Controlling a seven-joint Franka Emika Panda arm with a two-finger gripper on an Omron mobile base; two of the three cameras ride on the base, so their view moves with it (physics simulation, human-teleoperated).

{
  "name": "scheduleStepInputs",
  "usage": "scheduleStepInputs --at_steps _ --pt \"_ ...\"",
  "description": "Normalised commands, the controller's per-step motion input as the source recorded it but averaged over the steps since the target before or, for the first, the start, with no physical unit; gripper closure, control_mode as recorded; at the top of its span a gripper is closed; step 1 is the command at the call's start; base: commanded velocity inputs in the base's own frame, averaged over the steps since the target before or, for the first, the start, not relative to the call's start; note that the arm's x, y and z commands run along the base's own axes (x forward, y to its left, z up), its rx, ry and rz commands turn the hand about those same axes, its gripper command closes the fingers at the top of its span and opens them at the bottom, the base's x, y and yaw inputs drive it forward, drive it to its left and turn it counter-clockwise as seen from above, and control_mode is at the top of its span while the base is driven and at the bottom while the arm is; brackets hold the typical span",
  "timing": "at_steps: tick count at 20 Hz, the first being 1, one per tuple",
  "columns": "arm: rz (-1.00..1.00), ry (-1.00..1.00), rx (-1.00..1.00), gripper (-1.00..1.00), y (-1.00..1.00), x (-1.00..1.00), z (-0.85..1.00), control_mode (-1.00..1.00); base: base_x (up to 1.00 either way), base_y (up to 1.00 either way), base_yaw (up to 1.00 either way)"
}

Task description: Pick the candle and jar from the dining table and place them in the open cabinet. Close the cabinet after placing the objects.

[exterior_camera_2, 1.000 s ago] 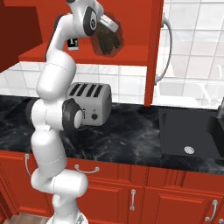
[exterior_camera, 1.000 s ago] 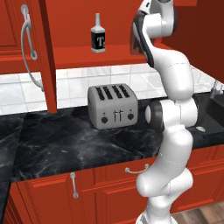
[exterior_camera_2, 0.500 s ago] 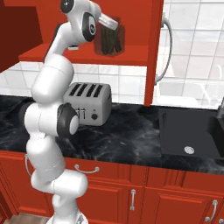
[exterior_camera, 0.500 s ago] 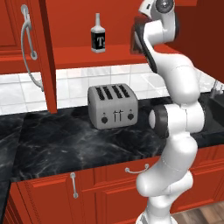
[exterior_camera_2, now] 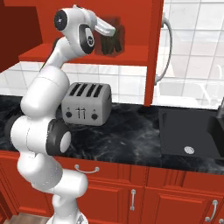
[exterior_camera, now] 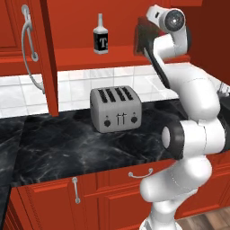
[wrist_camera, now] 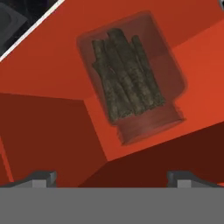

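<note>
The large clear glass jar with dark olive-brown contents [wrist_camera: 131,76] stands on the red inner shelf [exterior_camera_2: 131,57] of the open red wooden wall cabinet [exterior_camera: 67,54], well along that shelf from the clear bottle with a black "T" label [exterior_camera: 101,40] and above the grey four-slot toaster [exterior_camera: 117,109]. The white arm's two-finger gripper [wrist_camera: 111,177] sits just short of the jar, fingers spread and released, with nothing between them. With the jar apparently set down, the step in hand looks to be drawing clear: it is best done by pulling straight back along the approach line, keeping the fingers wide so neither tip clips the glass, and clearing the shelf edge before swinging toward the cabinet's panelled door with its long curved silver handle [exterior_camera_2: 166,52].
</note>
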Motion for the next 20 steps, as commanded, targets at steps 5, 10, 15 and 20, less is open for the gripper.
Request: scheduleStepInputs --at_steps 5,10,15,20 --pt "-0.07 0.0 0.01 -1.0 0.17 -0.62 0.0 -1.0 0.0 0.0 0.0" --pt "-0.12 0.01 0.04 -1.0 0.3 -0.55 0.0 -1.0 0.0 0.0 0.0" --pt "-0.14 0.07 0.04 -1.0 0.28 -0.55 -0.03 -1.0 0.0 0.0 0.0" --pt "-0.17 0.06 0.01 -1.0 0.09 -0.62 -0.29 -1.0 0.0 0.0 0.0"
